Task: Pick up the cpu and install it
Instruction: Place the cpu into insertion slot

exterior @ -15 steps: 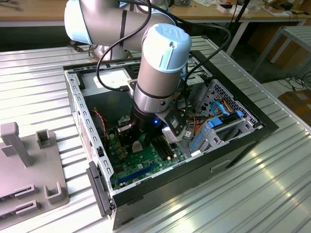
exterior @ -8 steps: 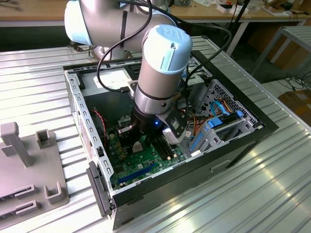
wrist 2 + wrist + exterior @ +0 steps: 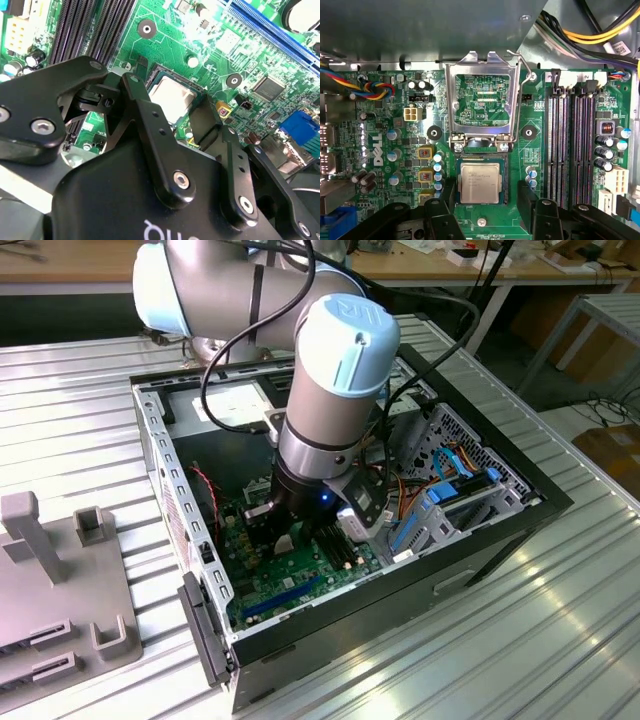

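Note:
The cpu (image 3: 480, 182), a small square chip with a silver-grey top, lies flat in the socket on the green motherboard (image 3: 535, 155), inside the open computer case (image 3: 165, 470). The socket's metal load frame (image 3: 449, 100) stands flipped up behind it, with its lever (image 3: 517, 100) raised. My gripper (image 3: 487, 189) hangs low over the board and is open. One black finger (image 3: 449, 187) stands on each side of the cpu, with a gap showing at both edges. In the second wrist view the cpu (image 3: 172, 97) shows between the fingers of the gripper (image 3: 167, 95).
Black memory slots (image 3: 565, 145) run beside the socket. Coloured cables (image 3: 370, 90) and capacitors crowd the other side. A drive cage with blue cables (image 3: 450, 490) fills the case's far end. A grey fixture (image 3: 60, 580) sits on the table at the exterior view's left.

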You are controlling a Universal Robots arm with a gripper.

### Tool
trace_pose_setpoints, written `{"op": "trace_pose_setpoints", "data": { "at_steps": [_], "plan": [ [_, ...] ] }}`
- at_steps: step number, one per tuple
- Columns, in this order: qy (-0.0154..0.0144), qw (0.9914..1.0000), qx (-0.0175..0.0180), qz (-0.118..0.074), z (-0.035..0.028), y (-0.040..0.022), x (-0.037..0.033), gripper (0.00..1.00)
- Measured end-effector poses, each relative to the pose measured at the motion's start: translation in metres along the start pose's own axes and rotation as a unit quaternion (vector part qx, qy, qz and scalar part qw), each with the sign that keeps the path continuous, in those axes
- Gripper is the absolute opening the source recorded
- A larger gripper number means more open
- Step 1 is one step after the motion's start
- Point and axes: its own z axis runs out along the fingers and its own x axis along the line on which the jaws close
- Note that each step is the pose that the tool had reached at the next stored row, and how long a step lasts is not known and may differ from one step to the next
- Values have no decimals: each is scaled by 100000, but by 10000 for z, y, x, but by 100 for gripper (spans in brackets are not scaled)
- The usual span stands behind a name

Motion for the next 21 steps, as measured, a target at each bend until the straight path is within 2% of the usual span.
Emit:
{"op": "trace_pose_setpoints", "data": {
  "at_steps": [4, 11, 12, 13, 21],
  "plan": [
    [8, 99999, 16, 496, -1, 56, 3, 61],
    [21, 99997, 131, 736, -2, 58, 5, 61],
    [24, 99997, 161, 754, -3, 58, 7, 59],
    [23, 99997, 144, 745, -3, 58, 6, 51],
    [20, 99997, 137, 792, -12, 58, 5, 51]
  ]
}}
